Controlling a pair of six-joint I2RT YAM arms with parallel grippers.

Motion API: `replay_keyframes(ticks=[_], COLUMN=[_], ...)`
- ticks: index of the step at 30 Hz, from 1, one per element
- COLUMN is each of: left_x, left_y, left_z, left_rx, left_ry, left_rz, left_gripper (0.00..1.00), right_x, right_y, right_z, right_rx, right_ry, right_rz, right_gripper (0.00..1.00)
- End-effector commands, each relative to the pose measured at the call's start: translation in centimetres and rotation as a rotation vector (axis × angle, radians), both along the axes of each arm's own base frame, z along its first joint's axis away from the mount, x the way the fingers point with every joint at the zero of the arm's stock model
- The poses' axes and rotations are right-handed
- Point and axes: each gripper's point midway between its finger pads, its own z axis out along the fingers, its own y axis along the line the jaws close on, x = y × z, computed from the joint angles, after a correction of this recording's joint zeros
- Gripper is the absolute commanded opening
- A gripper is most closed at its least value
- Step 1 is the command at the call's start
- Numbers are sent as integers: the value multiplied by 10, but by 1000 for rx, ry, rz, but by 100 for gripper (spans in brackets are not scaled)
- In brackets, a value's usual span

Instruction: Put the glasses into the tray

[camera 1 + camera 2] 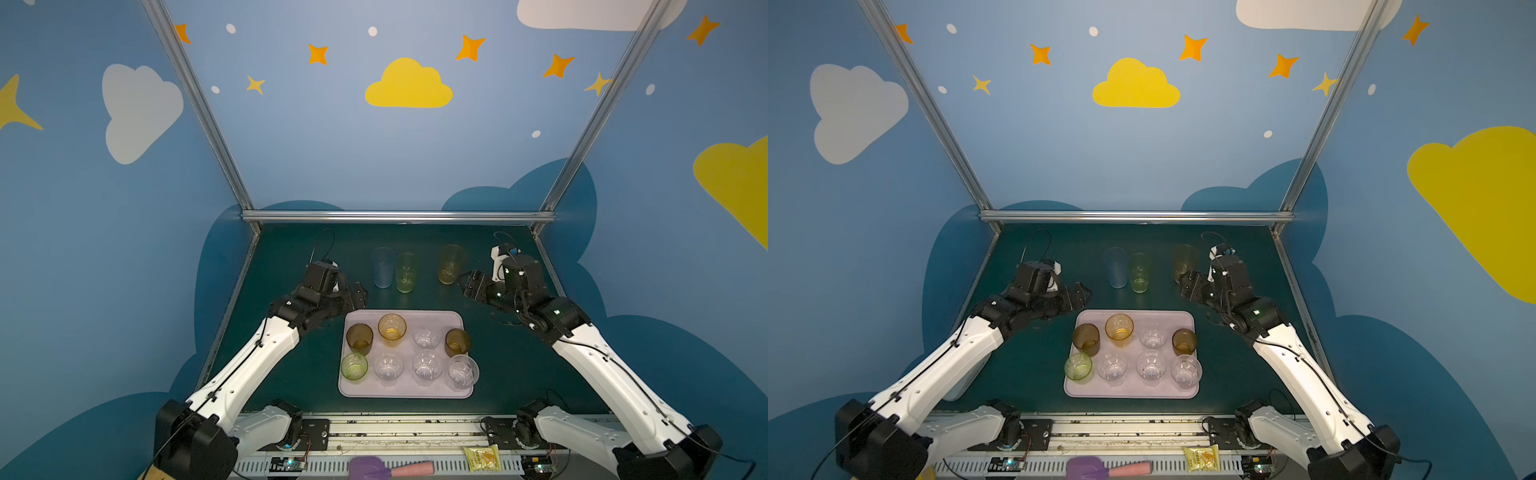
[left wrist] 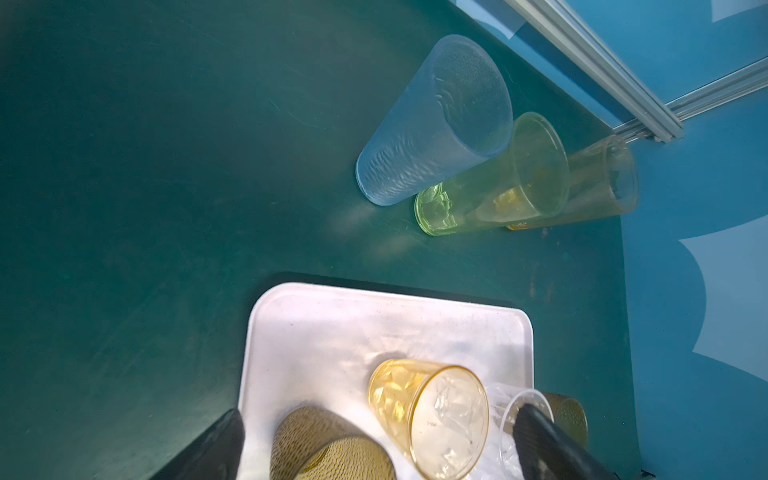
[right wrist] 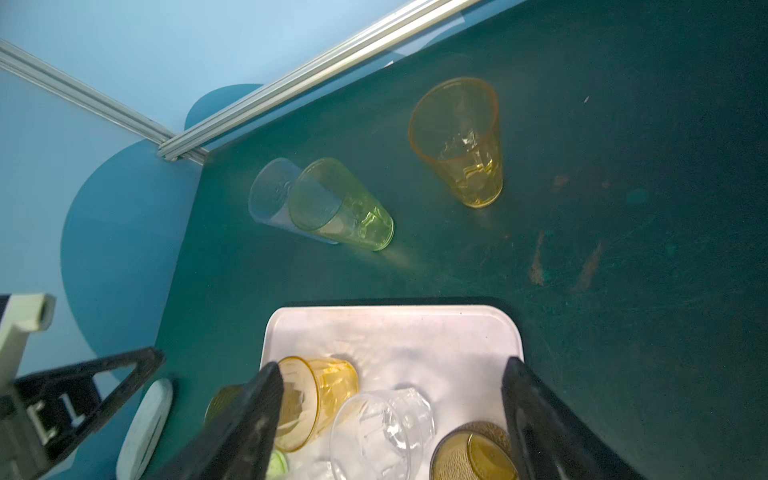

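The pink-lilac tray (image 1: pixel 415 318) (image 1: pixel 1142 318) lies at the middle of the green table. Several short glasses stand on it, among them an amber one (image 1: pixel 392 328), two brown ones (image 1: pixel 359 337) (image 1: pixel 457 341) and a green one (image 1: pixel 354 366). Behind the tray, three tall glasses stand on the table: blue (image 1: pixel 383 267), green (image 1: pixel 406 272) and yellow (image 1: pixel 451 264). My left gripper (image 1: pixel 359 293) (image 2: pixel 382 413) hangs open and empty by the tray's far left corner. My right gripper (image 1: pixel 467 284) (image 3: pixel 391 365) is open and empty, just right of the yellow glass.
An aluminium rail (image 1: pixel 399 216) and slanted posts bound the table's back and sides. On the front rail lie a purple spatula (image 1: pixel 374 467) and a yellow packet (image 1: pixel 482 457). Both arm bases stand at the front corners.
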Motion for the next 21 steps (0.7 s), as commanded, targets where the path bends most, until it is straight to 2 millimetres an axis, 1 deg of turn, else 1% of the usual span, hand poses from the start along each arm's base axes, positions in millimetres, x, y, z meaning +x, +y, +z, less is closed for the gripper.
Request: replay_keyframes(ticks=[1,4,6,10,13,17,21], left_x=[20,35,45,63,71,81,92], left_y=[-12,-14,-14,-15,-17,-12,-11], left_z=[16,18,16,16,17,18,21], left_rx=[-28,-8,12,43,69,111,118], left_ry=[-31,-39,-34,-22,-12,-9,-12], left_rz=[-5,6,22,30,17,34,39], left_gripper=[100,100,100,100,100,98,93], right_x=[-18,-28,-32,-42,-48,-53,-53], right_y=[13,10,7,1,-2,-4,-3], right_z=[5,-2,-7,-12,-14,-20,-27], right_rx=[110,141,153,180,193,202,209], right_ry=[9,20,23,22,13,7,17], right_rz=[120,132,131,128,130,137,146], right_gripper=[82,82,82,82,82,82,82])
